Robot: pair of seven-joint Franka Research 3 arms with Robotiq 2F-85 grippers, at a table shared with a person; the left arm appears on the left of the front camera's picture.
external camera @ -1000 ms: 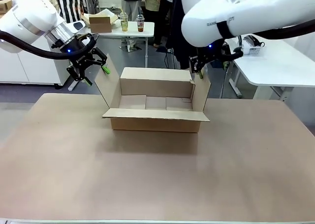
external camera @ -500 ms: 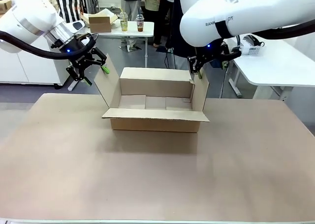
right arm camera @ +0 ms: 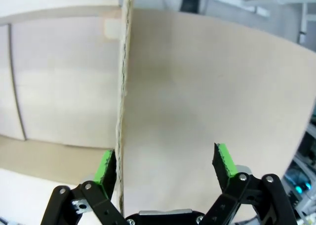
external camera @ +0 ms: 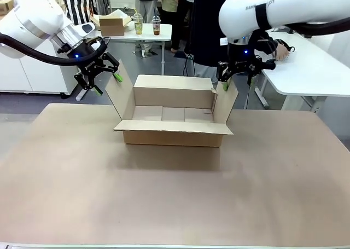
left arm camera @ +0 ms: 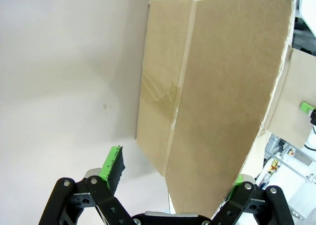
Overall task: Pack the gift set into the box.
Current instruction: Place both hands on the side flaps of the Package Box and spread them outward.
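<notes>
The big brown cardboard box sits open on the tan table. The black, green-tipped left claw and right claw are wide open around its side flaps, holding nothing. A loose flap could flop inward and block the box.

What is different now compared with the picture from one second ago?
The right arm's end effector shifted toward the robot's right, and the right flap of the brown corrugated cardboard box now leans further outward, between its open fingers. The left end effector stayed open at the left flap; the box itself did not move.
</notes>
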